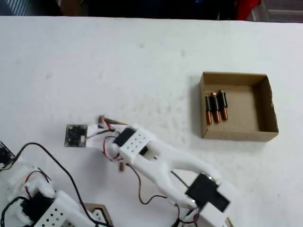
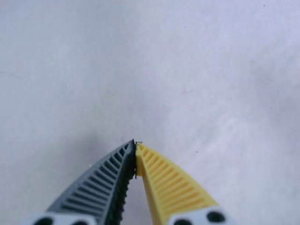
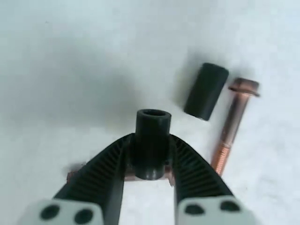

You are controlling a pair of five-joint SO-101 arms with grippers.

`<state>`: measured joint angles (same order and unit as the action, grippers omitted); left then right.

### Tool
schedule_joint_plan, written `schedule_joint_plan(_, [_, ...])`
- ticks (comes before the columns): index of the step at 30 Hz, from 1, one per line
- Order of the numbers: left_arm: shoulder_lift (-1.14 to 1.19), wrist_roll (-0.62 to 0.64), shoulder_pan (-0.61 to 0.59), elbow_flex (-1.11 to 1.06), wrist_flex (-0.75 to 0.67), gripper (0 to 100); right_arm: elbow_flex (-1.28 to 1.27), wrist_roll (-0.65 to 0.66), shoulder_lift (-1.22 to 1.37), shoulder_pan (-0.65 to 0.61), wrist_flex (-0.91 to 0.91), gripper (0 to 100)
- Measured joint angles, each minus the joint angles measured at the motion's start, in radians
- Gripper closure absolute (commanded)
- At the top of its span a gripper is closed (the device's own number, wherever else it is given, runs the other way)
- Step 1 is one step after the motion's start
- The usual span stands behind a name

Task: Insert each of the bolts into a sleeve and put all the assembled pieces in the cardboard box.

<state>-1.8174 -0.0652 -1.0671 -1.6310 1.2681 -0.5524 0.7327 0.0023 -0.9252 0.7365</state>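
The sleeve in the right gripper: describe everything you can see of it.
The sleeve is a short black tube, matte like rubber or plastic, with its open bore showing at the free end. The right gripper clamps it on both sides with ribbed black fingers. A bit of copper shows by its gripped end. A second sleeve and a bolt lie apart beside it.

Apparently three assembled pieces (image 1: 215, 108) in box (image 1: 247, 109)

Bright even light, soft shadows on table (image 1: 142, 56)
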Motion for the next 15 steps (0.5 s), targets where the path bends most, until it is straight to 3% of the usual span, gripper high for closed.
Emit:
schedule_joint_plan(5, [0.0, 0.0, 0.0, 0.0, 0.0, 98, 0.0, -0.018, -0.121, 0.055, 0.066, 96.8])
schedule_joint_plan(15, [0.0, 0.0, 0.0, 0.0, 0.0, 98, 0.0, -0.275, -0.387, 0.285, 0.212, 96.8])
